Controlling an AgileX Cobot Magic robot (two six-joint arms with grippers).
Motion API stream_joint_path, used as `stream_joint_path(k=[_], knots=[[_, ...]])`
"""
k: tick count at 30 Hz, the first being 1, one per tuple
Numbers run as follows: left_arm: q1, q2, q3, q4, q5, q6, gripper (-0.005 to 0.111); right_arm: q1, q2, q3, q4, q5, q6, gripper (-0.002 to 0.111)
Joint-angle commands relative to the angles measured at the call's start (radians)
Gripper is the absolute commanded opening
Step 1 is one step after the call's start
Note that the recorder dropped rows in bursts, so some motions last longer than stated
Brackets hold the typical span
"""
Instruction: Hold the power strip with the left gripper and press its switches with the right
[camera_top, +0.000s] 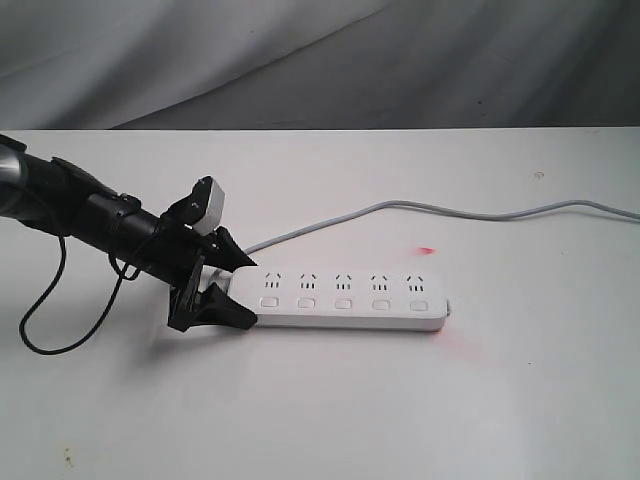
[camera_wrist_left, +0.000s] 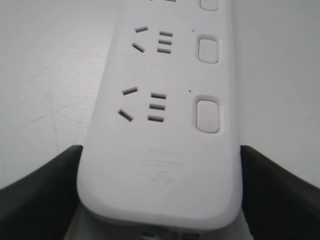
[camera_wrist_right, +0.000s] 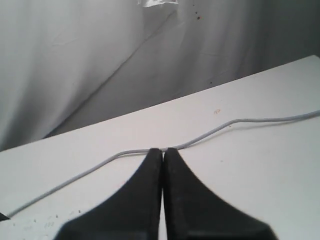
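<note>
The white power strip (camera_top: 345, 295) lies flat on the white table, its five switches (camera_top: 343, 303) in a row along the near side. My left gripper (camera_top: 250, 292) straddles the strip's left end, one black finger on each long side, shut on it. In the left wrist view the strip (camera_wrist_left: 160, 165) fills the space between the fingers (camera_wrist_left: 40, 200), and two switches (camera_wrist_left: 207, 116) show fully. My right gripper (camera_wrist_right: 162, 151) is out of the exterior view. Its fingers are pressed together with nothing between them, above the table, with the grey cord (camera_wrist_right: 240, 121) beyond.
The grey cord (camera_top: 400, 205) runs from the strip's left end back and off to the right edge. A small red light spot (camera_top: 427, 250) lies on the table behind the strip. A thin black cable (camera_top: 40, 320) loops below the left arm. Grey cloth hangs behind the table.
</note>
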Motion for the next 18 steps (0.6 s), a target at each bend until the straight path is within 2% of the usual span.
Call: stream_joint_path(k=[1,7,10,14,18], knots=[[0.001,0.017,0.010,0.073,-0.074,-0.018,0.068,-0.007,-0.005,0.001,-0.144,0.005,-0.009,0.000],[0.001,0.017,0.010,0.073,-0.074,-0.018,0.068,-0.007,-0.005,0.079,-0.189,0.004,0.044,0.000],[0.001,0.017,0.010,0.073,-0.074,-0.018,0.068,-0.007,-0.005,0.079,-0.219,0.078,0.059,0.000],[0.001,0.017,0.010,0.073,-0.074,-0.018,0.068,-0.012,-0.005,0.079,-0.253,0.078,0.059,0.000],[0.001,0.017,0.010,0.073,-0.074,-0.018,0.068,-0.063,-0.050,0.079,-0.260,0.108,0.059,0.000]])
